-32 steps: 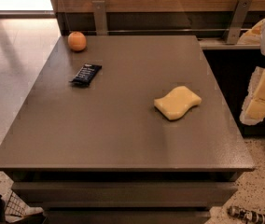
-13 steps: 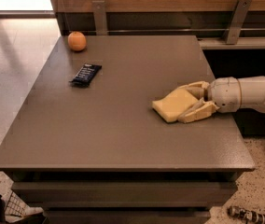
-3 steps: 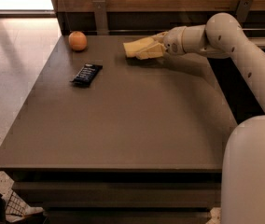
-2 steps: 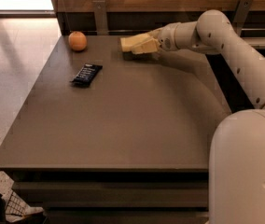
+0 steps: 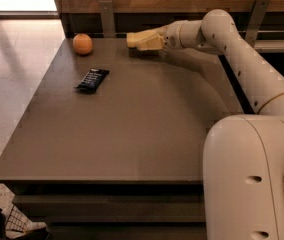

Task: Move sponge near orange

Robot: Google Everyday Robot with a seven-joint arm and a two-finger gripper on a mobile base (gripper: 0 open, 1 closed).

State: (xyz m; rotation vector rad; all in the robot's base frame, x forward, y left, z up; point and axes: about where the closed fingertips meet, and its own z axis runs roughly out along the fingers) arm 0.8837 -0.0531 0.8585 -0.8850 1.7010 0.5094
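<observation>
The orange (image 5: 82, 44) sits at the far left corner of the brown table (image 5: 132, 134). My gripper (image 5: 146, 40) reaches across the far edge of the table from the right, shut on the pale yellow sponge (image 5: 134, 38). It holds the sponge just above the tabletop, a short way right of the orange, with a shadow under it. The sponge and the orange are apart.
A dark wrapped snack bar (image 5: 92, 79) lies on the table in front of the orange. A wooden wall with metal brackets (image 5: 106, 16) runs behind the table. My arm's large elbow (image 5: 247, 179) fills the right foreground. The floor lies flat on the left.
My gripper has carried the sponge from the table's right side to the far edge and further left, closer to the orange. The orange and snack bar have not moved.
</observation>
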